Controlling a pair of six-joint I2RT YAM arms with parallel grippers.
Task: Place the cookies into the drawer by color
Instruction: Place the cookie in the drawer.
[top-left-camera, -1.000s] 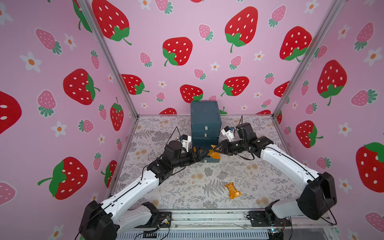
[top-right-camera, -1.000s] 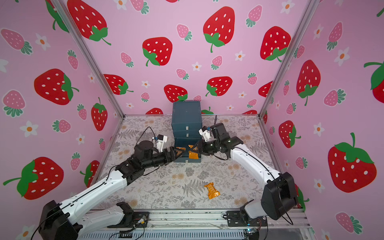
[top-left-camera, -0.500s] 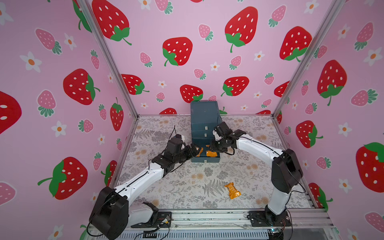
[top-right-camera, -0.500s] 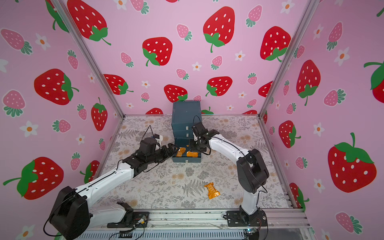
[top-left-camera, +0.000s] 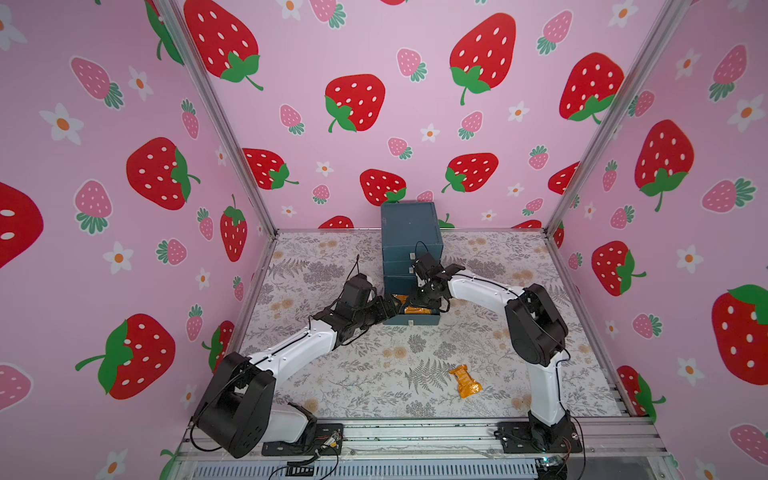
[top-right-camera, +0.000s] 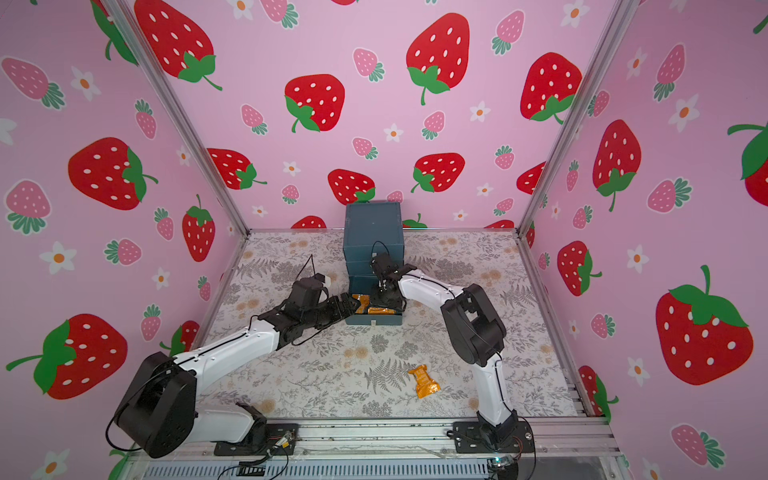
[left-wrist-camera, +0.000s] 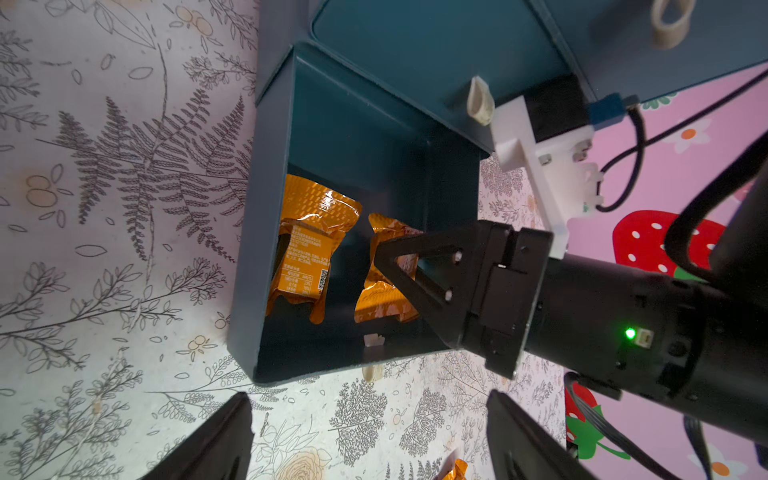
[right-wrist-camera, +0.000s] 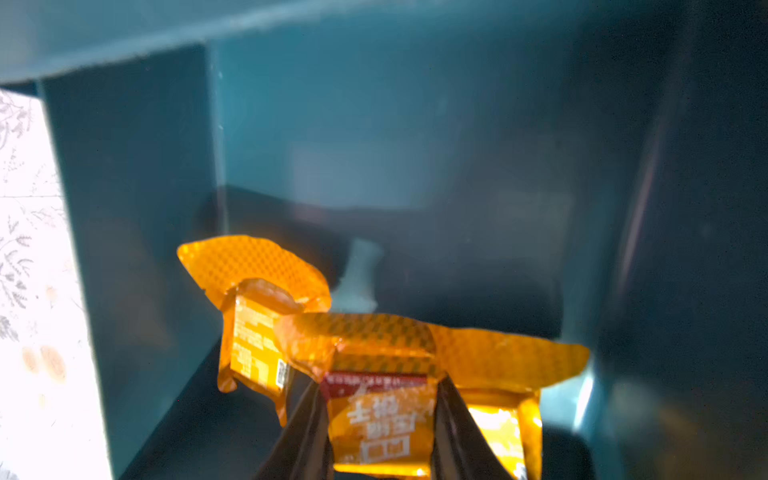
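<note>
Right wrist view: we're dipping the right gripper, fingers clamping an orange cookie, inside the open bottom drawer. The arm has folded in over the last second. Left gripper is hanging wide open alongside. Release is looking imminent, and one loose orange cookie is waiting.

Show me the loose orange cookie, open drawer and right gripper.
loose orange cookie (top-left-camera: 465, 381): in a top view, wrapper's middle.
open drawer (top-left-camera: 424, 320): in a top view, front wall.
right gripper (right-wrist-camera: 379, 384): right wrist view, between fingertips.

Right gripper with orange cookie, lower than before, inside bottom drawer.
</note>
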